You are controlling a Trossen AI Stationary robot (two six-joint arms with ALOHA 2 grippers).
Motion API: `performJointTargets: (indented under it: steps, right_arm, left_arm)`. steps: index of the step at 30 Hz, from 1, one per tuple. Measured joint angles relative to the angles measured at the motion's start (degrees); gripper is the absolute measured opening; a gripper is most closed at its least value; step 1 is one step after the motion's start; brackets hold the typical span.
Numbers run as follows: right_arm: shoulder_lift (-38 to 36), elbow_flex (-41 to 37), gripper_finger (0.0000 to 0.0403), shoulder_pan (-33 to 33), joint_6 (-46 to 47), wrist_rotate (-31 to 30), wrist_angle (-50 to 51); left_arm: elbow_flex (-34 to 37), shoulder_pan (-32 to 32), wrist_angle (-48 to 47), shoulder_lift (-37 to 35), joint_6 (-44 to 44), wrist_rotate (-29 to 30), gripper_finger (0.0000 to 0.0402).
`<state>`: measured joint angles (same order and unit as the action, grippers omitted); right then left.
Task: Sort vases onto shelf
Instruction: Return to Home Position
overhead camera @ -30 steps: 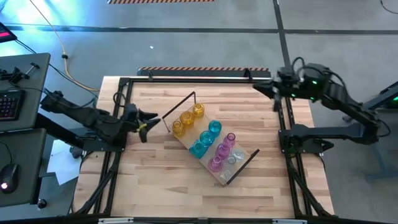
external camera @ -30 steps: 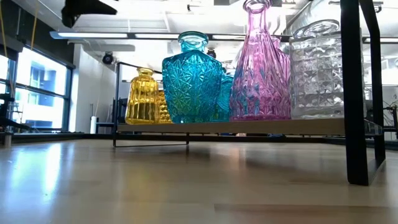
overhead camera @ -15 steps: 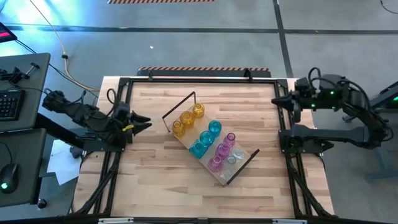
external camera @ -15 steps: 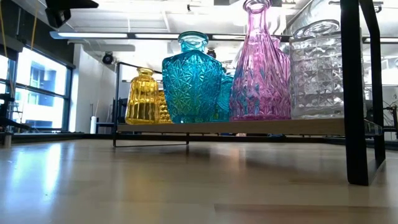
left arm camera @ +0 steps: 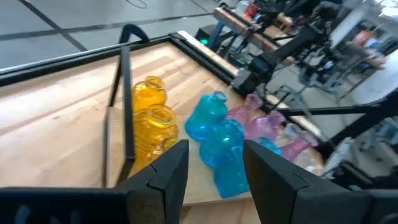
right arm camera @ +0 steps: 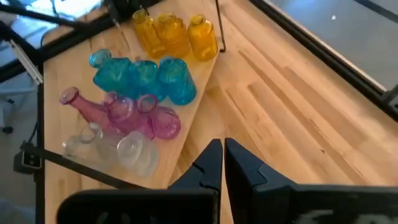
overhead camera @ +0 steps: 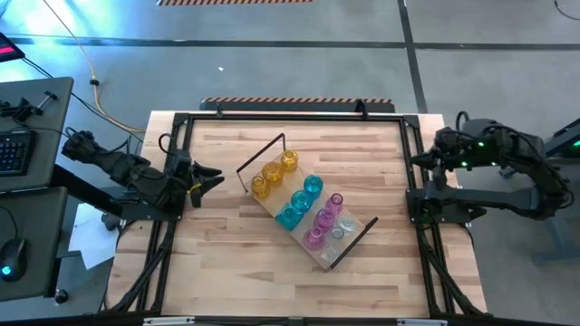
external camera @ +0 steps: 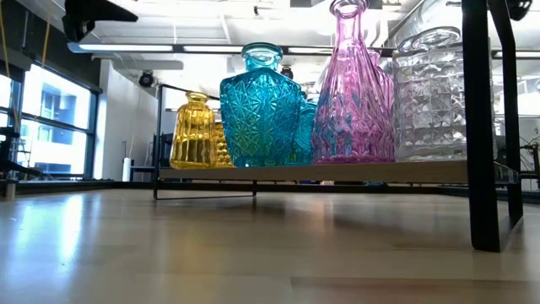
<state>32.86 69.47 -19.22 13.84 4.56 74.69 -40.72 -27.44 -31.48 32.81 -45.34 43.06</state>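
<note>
The shelf (external camera: 337, 172) crosses mid-frame in the low view. On it, clear vases (external camera: 430, 93) and pink vases (external camera: 353, 93) stand nearest at right, teal vases (external camera: 261, 110) behind, yellow vases (external camera: 194, 131) farthest at left. In the high view the left gripper (overhead camera: 213, 175) sits centre-left, fingers apart and empty. The right gripper (overhead camera: 419, 161) sits centre-right, fingers together and holding nothing.

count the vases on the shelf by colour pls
yellow vases: 3
teal vases: 3
pink vases: 3
clear vases: 2, as far as the see-through glass lets me tell
total: 11, all standing on the shelf
</note>
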Motion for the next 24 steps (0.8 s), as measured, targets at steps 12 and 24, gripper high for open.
performJointTargets:
  steps: [12,24]
  right_arm:
    - [-12.07,0.0,0.0,0.0,0.83,-2.01,0.16]
    - [-19.84,0.0,0.0,-0.02,2.76,0.95,0.11]
  left_arm:
    - [0.05,0.04,-1.76,1.58,1.72,2.1,0.0142]
    - [0.07,0.0,-0.43,5.14,14.26,2.56,0.0142]
